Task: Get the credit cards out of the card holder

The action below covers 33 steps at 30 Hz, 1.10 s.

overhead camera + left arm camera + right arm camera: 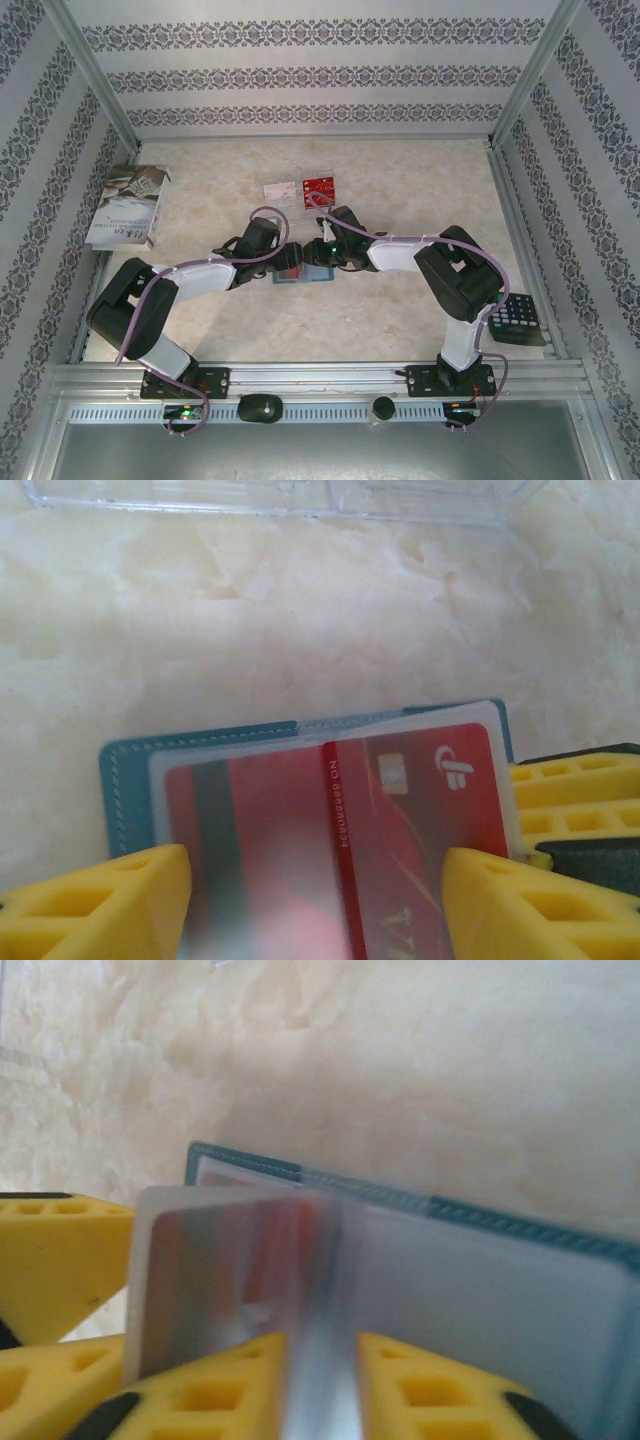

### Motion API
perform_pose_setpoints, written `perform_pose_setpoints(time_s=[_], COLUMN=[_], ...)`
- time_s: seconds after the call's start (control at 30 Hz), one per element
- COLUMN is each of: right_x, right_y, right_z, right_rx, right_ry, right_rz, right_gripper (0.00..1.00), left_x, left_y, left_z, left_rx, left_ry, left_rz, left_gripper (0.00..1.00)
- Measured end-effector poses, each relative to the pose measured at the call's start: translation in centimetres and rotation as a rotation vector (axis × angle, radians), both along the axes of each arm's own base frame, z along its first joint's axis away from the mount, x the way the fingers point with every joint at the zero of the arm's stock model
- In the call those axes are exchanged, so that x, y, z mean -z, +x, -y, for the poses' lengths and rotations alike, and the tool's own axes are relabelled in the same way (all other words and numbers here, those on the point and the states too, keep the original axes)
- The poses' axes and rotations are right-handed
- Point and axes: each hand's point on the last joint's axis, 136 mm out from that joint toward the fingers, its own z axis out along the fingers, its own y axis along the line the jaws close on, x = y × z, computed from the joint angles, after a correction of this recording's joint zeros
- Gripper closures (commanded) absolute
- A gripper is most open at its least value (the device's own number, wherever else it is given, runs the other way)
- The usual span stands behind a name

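The teal card holder (312, 275) lies open on the table between my two grippers. In the left wrist view its clear sleeves hold red credit cards (420, 810), and the teal edge (125, 790) shows at the left. My left gripper (315, 910) is open, with its yellow fingers spread over the holder's near part. My right gripper (325, 1385) stands slightly open, and an upright clear sleeve leaf (230, 1260) runs into the gap between its fingers. Two credit cards lie in a clear plastic tray farther back on the table, one red (320, 185) and one pale (281, 188).
A white booklet (128, 205) leans at the left wall. A black calculator (517, 320) lies at the right edge. A clear plastic tray (280, 495) sits just beyond the holder. Metal rails frame the table.
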Motion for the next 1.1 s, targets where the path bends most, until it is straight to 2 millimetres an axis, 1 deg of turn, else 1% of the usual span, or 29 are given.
perform_pose_setpoints(time_s=[0.1, 0.17, 0.3, 0.43, 0.5, 0.57, 0.63, 0.7, 0.77, 0.83, 0.9, 1.0, 1.1], right_x=[-0.1, -0.8, -3.0, -6.1, -7.0, -7.2, -6.7, -5.9, -4.7, -2.9, -1.1, 1.0, 1.0], right_y=[-0.1, -0.1, 0.2, 0.3, 0.4, 0.4, 0.2, 0.0, -0.3, -0.6, -0.9, -1.2, -0.9], right_z=[0.7, 1.2, 2.7, 4.3, 4.6, 4.7, 4.8, 4.6, 4.4, 4.1, 4.1, 4.3, 3.9], right_rx=[0.027, 0.041, 0.098, 0.143, 0.15, 0.142, 0.128, 0.113, 0.092, 0.072, 0.062, 0.058, 0.058], right_ry=[-0.022, -0.029, -0.049, -0.063, -0.065, -0.074, -0.088, -0.098, -0.108, -0.122, -0.146, -0.175, -0.159], right_rz=[0.007, 0.022, 0.084, 0.177, 0.206, 0.22, 0.212, 0.193, 0.163, 0.116, 0.076, 0.032, 0.037], right_gripper=[0.64, 0.63, 0.63, 0.64, 0.65, 0.7, 0.76, 0.78, 0.83, 0.86, 0.91, 0.97, 0.99], left_x=[-0.1, -0.2, -0.1, 0.6, 0.8, 0.9, 0.8, 0.4, -0.4, -1.4, -1.7, -1.4, -0.2], left_y=[0.0, 0.0, 0.1, 0.0, 0.0, 0.1, 0.1, -0.1, -0.3, -0.4, -0.2, -0.2, -0.2], left_z=[0.2, 0.4, 1.2, 2.6, 3.1, 3.3, 3.2, 2.7, 2.4, 2.3, 2.5, 2.8, 3.1], left_rx=[0.006, 0.012, 0.031, 0.073, 0.091, 0.096, 0.092, 0.082, 0.074, 0.08, 0.085, 0.094, 0.102], left_ry=[-0.007, -0.012, -0.019, 0.001, 0.014, 0.02, 0.024, 0.03, 0.027, 0.017, 0.007, -0.003, 0.001], left_rz=[-0.002, -0.005, -0.013, -0.041, -0.05, -0.054, -0.051, -0.04, -0.022, 0.003, 0.015, 0.01, -0.014], left_gripper=[0.33, 0.33, 0.33, 0.33, 0.33, 0.33, 0.35, 0.37, 0.45, 0.47, 0.48, 0.51, 0.54])
